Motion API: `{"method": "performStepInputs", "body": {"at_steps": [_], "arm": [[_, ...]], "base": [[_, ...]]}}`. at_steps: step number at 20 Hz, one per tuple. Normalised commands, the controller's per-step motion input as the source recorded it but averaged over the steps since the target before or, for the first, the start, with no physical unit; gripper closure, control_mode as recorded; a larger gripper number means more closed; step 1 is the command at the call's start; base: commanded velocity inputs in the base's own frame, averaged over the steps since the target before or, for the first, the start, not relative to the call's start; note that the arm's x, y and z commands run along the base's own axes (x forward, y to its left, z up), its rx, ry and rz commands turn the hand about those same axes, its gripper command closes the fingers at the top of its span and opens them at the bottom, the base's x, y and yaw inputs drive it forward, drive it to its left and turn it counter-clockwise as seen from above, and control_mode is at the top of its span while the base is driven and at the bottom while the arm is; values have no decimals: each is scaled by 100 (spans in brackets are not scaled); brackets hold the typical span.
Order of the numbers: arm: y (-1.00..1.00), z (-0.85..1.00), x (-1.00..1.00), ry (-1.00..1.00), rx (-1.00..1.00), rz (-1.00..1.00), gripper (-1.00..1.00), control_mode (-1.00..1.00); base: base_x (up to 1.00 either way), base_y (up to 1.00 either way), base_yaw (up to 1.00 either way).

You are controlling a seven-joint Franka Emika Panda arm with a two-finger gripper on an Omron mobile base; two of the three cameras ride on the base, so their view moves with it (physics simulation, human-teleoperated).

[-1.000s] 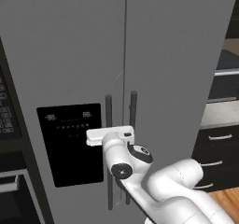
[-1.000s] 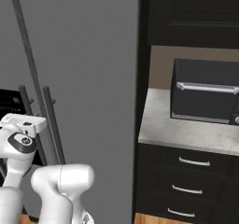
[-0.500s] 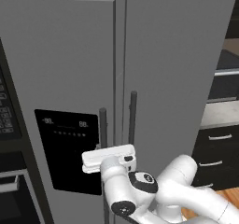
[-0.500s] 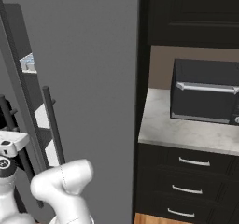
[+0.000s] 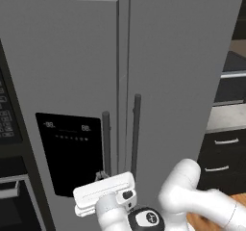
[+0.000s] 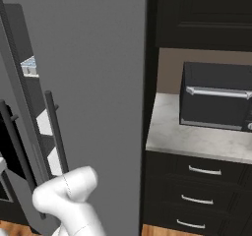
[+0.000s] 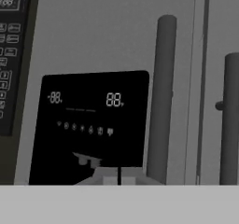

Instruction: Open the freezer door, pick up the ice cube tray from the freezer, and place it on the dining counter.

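One step is barely begun: the freezer door (image 5: 62, 100) stands cracked open, the fingers (image 7: 119, 176) clenched empty just off its handle (image 5: 106, 143), while what looks like the tray (image 6: 29, 66) waits on a shelf inside.

Both base views face the freezer door (image 5: 67, 105); hand view closest.

Plain grey door (image 5: 187, 81), shut, dark bar handle (image 5: 136, 134). Right of it: black toaster oven (image 6: 216, 97) on marbled counter (image 6: 197, 141); dark drawers (image 6: 202, 195) below, silver pulls. Black cabinet (image 6: 202, 14) above. Wood floor (image 6: 157, 230).
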Motion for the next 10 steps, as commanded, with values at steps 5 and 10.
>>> {"method": "performStepInputs", "body": {"at_steps": [5, 10], "arm": [[1, 10, -39, 0, 0, -1, 100, -100], [-55, 15, -2, 0, 0, 0, 100, -100]], "base": [[0, 0, 0], [0, 0, 0]]}}
